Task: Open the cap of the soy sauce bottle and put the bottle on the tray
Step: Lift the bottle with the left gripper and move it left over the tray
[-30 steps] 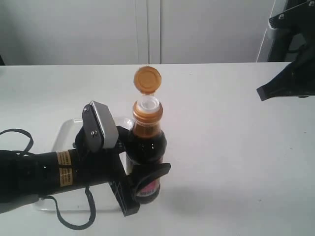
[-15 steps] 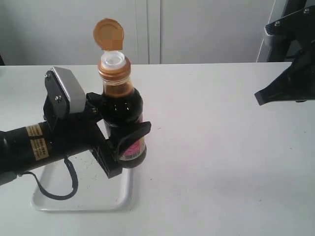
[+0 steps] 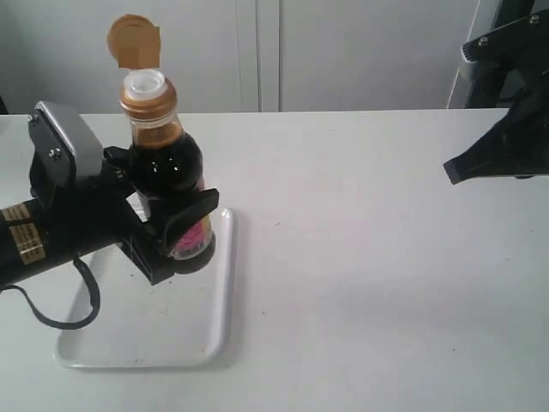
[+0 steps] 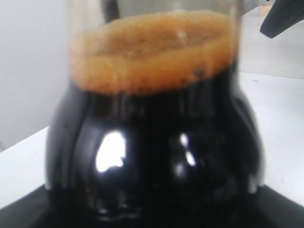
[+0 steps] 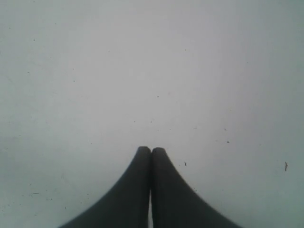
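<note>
My left gripper (image 3: 176, 230) is shut on the belly of the soy sauce bottle (image 3: 167, 176) and holds it upright over the far right part of the white tray (image 3: 146, 343). Its base is clear of the tray. The orange cap (image 3: 133, 41) stands flipped open on its hinge, and the white spout (image 3: 144, 82) is bare. In the left wrist view the bottle (image 4: 152, 142) fills the picture, dark liquid below brown foam. My right gripper (image 3: 455, 170) hangs shut at the far right, well away from the bottle; its fingertips (image 5: 151, 150) are pressed together over bare table.
The white table (image 3: 369, 275) stretches between the tray and the right arm. A black cable (image 3: 60, 322) loops from the left arm across the tray's near left part. A pale wall (image 3: 343, 51) stands behind the table.
My left gripper has carried the bottle up and to the left, from the table beside the tray to over the tray. The cap stays open. The right arm has barely moved.
</note>
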